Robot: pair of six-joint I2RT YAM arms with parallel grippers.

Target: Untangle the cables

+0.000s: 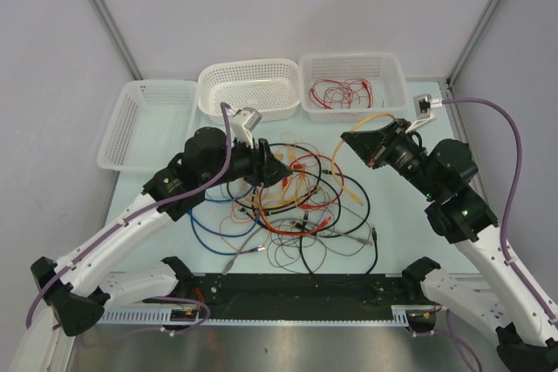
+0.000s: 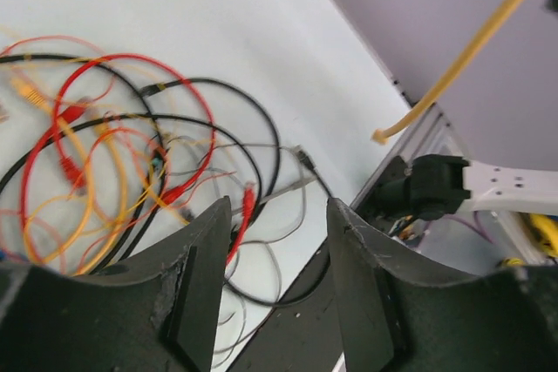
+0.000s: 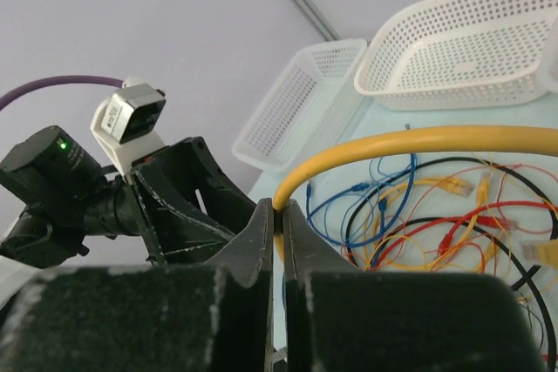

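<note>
The cables point(image 1: 292, 193) lie in a tangled heap of red, orange-yellow, blue, black and grey loops in the middle of the table. My right gripper point(image 1: 347, 140) hangs above the heap's right side, shut on a thick yellow cable point(image 1: 377, 117). In the right wrist view the yellow cable point(image 3: 418, 140) arches away from the closed right gripper point(image 3: 281, 212). My left gripper point(image 1: 283, 173) hovers over the heap's upper left part. In the left wrist view the left gripper point(image 2: 279, 215) is open with nothing between its fingers, red and black loops point(image 2: 131, 141) below, and the lifted yellow cable point(image 2: 475, 45) hanging at upper right.
Three white baskets stand along the back: left point(image 1: 148, 124), middle point(image 1: 248, 89), and right point(image 1: 394, 76) with a red cable point(image 1: 340, 93) inside. A black rail point(image 1: 296, 289) runs along the near edge between the arm bases.
</note>
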